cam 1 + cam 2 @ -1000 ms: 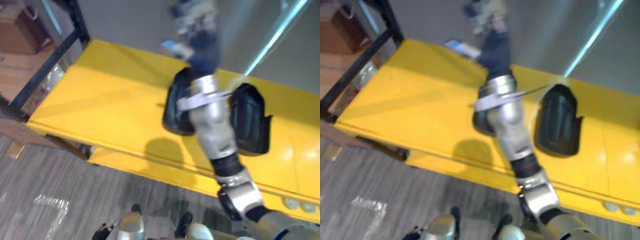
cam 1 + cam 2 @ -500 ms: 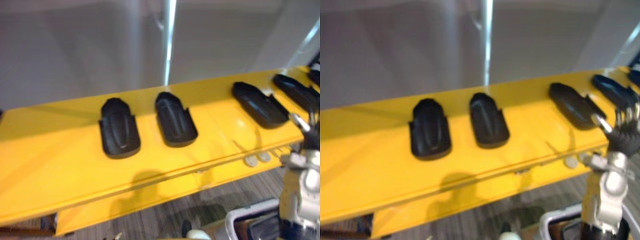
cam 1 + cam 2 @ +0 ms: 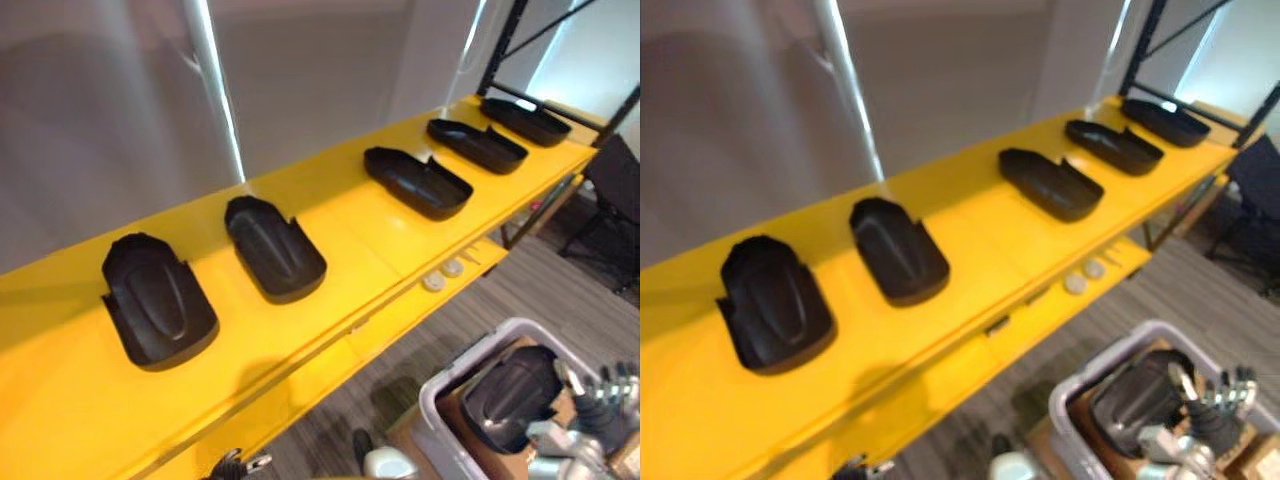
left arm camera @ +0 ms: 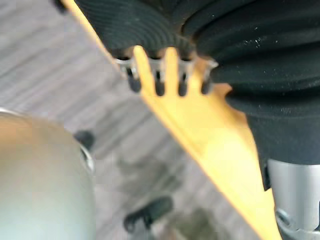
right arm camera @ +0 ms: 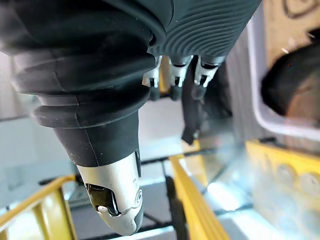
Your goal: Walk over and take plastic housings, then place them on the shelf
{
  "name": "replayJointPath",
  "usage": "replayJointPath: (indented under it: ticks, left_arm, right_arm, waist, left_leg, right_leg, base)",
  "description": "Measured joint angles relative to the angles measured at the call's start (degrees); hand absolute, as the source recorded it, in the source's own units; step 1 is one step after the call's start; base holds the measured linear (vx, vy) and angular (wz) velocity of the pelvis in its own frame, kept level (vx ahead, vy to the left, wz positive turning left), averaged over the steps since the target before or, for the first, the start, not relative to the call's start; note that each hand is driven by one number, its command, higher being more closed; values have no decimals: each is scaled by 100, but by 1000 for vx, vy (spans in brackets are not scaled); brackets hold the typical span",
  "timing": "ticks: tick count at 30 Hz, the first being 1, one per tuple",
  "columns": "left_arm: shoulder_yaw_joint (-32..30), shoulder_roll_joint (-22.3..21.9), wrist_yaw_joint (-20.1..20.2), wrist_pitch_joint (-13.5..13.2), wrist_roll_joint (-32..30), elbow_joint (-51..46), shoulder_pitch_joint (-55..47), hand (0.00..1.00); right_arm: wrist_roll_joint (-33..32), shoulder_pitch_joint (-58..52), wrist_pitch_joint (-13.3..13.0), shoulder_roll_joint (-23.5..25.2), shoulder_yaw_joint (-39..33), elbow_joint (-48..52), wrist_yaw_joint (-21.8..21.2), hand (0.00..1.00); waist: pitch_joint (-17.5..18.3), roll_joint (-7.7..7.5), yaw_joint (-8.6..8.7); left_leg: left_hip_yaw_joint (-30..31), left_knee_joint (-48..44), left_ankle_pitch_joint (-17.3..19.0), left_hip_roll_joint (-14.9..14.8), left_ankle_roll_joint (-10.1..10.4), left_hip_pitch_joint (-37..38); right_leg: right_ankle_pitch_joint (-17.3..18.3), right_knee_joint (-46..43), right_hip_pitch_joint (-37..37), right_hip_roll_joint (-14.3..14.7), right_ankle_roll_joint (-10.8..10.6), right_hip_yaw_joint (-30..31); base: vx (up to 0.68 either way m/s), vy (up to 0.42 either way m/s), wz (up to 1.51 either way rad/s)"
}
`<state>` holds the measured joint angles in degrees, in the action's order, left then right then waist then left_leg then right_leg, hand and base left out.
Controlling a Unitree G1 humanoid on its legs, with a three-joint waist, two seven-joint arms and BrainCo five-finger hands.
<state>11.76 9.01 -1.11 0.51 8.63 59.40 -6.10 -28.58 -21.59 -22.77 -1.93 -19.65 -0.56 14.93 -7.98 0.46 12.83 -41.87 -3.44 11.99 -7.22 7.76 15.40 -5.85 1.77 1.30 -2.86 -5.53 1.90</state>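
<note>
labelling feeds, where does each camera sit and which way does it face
Left eye view: on the head, looking down along the yellow shelf and its black housings; right hand low right, by the grey bin.
Right eye view: beside it, same scene and hand.
Left wrist view: on that wrist, looking past the left hand at shelf edge and floor.
Right wrist view: on that wrist, looking past its hand at the bin's wall.
Shared: eyes and right wrist show the bin.
</note>
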Motion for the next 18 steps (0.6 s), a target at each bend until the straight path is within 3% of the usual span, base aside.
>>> replayJointPath:
  ticks: [1,2,4,5,6,7,8,10,13,15,18]
  left_arm:
    - [-7,-3,-2,13,-2,1,8,0]
    - [-125,-2,-1,33,60,-2,21,0]
    - [-269,-20,-6,26,121,-27,24,0]
    - [-390,-71,-11,-27,264,-46,11,0]
    - [-480,-129,-12,-98,339,-48,4,0]
    - [-483,-132,-9,-127,414,-51,-10,0]
    - [-498,-124,-2,-177,448,-81,-22,0]
    - [-639,-299,-43,-360,487,-201,-113,0]
    - [-641,-254,31,-495,443,-193,10,0]
    - [-625,-265,39,-614,425,-164,25,0]
    - [-583,-269,31,-702,382,-195,37,0]
  right_arm:
    - [-1,57,-1,1,55,-21,-2,0]
    - [10,209,-8,-10,280,-154,-48,0]
    - [18,352,-9,-63,479,-241,-153,0]
    - [34,551,-15,-146,676,-271,-239,0]
    - [191,765,-43,-260,830,-435,-258,0]
    - [254,871,-44,-300,894,-544,-262,0]
    - [247,1115,-44,-334,1032,-689,-286,0]
    - [248,1245,-44,-356,1192,-673,-358,0]
    - [266,1521,19,-386,1269,-675,-373,0]
    - [255,1593,52,-471,1269,-674,-351,0]
    - [229,1525,106,-480,1404,-711,-291,0]
  waist:
    - [-15,26,-3]
    - [-40,42,-109]
    - [-69,49,-205]
    - [-143,105,-319]
    - [-163,249,-423]
    - [-149,273,-469]
    - [-160,293,-550]
    - [-133,343,-626]
    - [-262,136,-614]
    - [-270,153,-606]
    - [-295,156,-623]
  left_leg:
    - [-4,-128,47,-47,10,3]
    - [402,-1019,204,-235,-144,-268]
    - [1057,-1949,301,-383,-443,-623]
    - [2028,-2746,449,-394,-857,-1060]
    - [2811,-2909,681,-250,-952,-1207]
    - [3094,-2894,740,-172,-1003,-1276]
    - [3590,-2694,716,0,-1011,-1434]
    - [3903,-2475,750,183,-885,-1410]
    - [3834,-2376,799,343,-811,-1481]
    - [3897,-2315,984,392,-661,-1537]
    - [3983,-2370,1243,436,-653,-1521]
  right_leg:
    - [2,-1,5,21,2,37]
    - [22,-91,90,95,34,347]
    - [89,-184,157,153,138,598]
    - [121,-231,187,193,192,908]
    - [120,-237,202,299,194,1213]
    - [114,-245,247,321,189,1372]
    - [110,-321,343,357,177,1646]
    - [102,-420,545,419,140,1847]
    - [86,-713,896,334,109,1848]
    - [55,-716,962,305,51,1838]
    - [-21,-849,1053,322,-69,1862]
  base:
    - [-30,-64,-57]
    - [-15,-72,-70]
    - [27,-70,-92]
    - [50,36,-126]
    - [37,98,-133]
    - [11,190,-140]
    - [-14,158,-113]
    - [-19,183,-77]
    - [-58,144,-22]
    - [-71,109,5]
    - [-80,89,-4]
